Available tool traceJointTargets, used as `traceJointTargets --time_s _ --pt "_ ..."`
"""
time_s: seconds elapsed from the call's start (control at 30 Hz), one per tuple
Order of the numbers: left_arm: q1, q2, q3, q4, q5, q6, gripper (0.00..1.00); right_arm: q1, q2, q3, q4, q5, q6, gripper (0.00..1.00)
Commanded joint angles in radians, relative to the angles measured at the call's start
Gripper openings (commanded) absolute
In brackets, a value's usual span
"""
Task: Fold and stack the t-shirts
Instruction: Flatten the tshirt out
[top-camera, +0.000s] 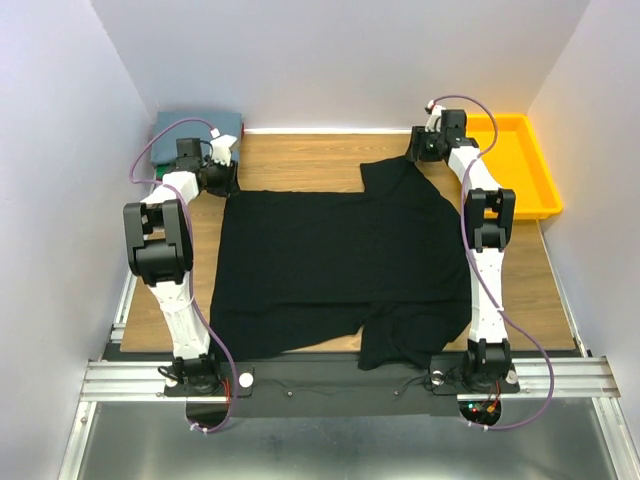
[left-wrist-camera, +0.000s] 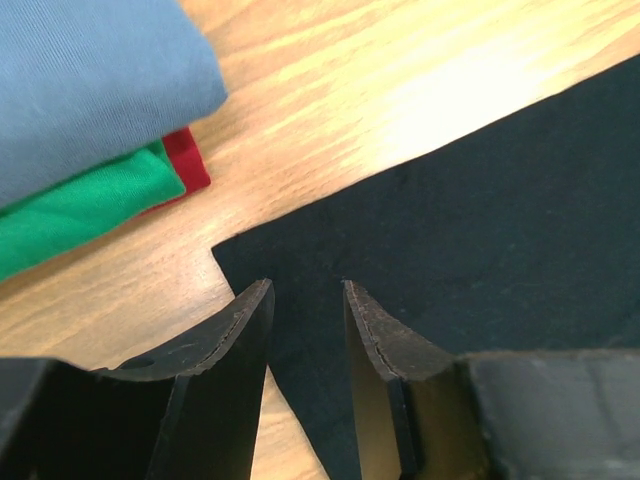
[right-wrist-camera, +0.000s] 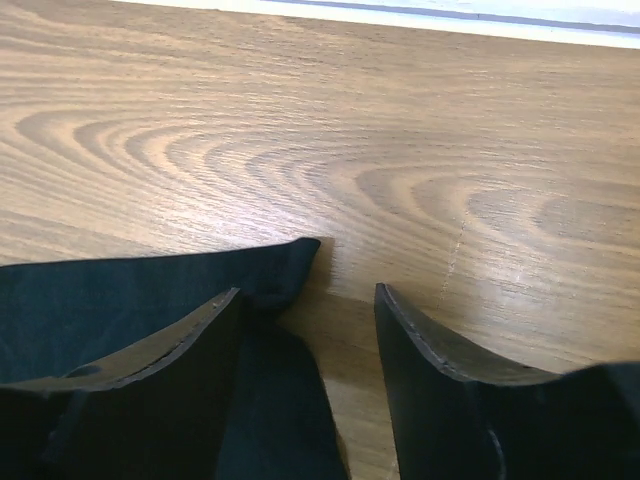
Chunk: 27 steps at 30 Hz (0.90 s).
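The black t-shirt (top-camera: 330, 260) lay spread flat in the middle of the table (top-camera: 300, 150), hem toward the left arm and both sleeves toward the right arm. The near sleeve was rumpled and reached the table's near edge.

The left gripper (left-wrist-camera: 305, 290) hovered over the shirt's far hem corner (left-wrist-camera: 235, 255). Its jaws stood apart with flat black cloth showing in the gap, nothing pinched. The right gripper (right-wrist-camera: 308, 288) sat at the tip of the shirt's far sleeve (right-wrist-camera: 290, 262), jaws wide. The sleeve tip curled beside its left finger, and bare wood showed between the two fingers.

The shirt looked light, limp and thin. It would likely sag and drag between two held points, and a single layer lying flat gives the fingers little to bite on. The hem corner and the sleeve tip looked like the sensible holds, each finger pair needing to scoop under an edge. The curled sleeve tip should be the easier catch.

Just beyond the shirt's far hem corner sat a folded pile: a grey-blue tee (left-wrist-camera: 90, 80) on top, then a green tee (left-wrist-camera: 80, 205) and a red tee (left-wrist-camera: 190, 160). It lay close enough that a careless sweep by the left arm could nudge it. A yellow bin (top-camera: 520, 165) stood beyond the shirt's far sleeve, to the right of the right gripper and apart from the cloth.
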<state>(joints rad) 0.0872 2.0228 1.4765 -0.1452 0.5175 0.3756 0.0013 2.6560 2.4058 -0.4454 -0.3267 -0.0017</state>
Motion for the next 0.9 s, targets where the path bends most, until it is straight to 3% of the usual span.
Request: traceJointTargets --time_s 0.0,0.1,0.17,0.2,0.33,0.43,0.87 --pt "0.013 0.020 0.059 0.012 -0.010 -0.017 0.47 0.003 0.024 0.032 0.076 -0.035 0.043 0.59" --pt "0.013 0.045 0.080 0.004 -0.033 -0.021 0.48 0.003 0.035 0.033 0.088 -0.070 0.051 0.57" --pt "0.014 0.056 0.094 0.004 -0.048 -0.021 0.48 0.002 0.038 0.033 0.099 -0.093 0.055 0.49" --pt "0.014 0.066 0.099 0.004 -0.051 -0.020 0.48 0.003 0.041 0.033 0.102 -0.110 0.058 0.41" --pt "0.014 0.091 0.123 -0.017 -0.054 -0.006 0.48 0.003 0.035 0.027 0.111 -0.150 0.057 0.26" --pt "0.014 0.106 0.136 -0.021 -0.066 0.005 0.49 0.003 0.021 0.019 0.116 -0.193 0.049 0.03" --pt "0.014 0.166 0.186 -0.077 -0.106 0.025 0.48 0.003 -0.016 0.042 0.132 -0.236 0.051 0.01"
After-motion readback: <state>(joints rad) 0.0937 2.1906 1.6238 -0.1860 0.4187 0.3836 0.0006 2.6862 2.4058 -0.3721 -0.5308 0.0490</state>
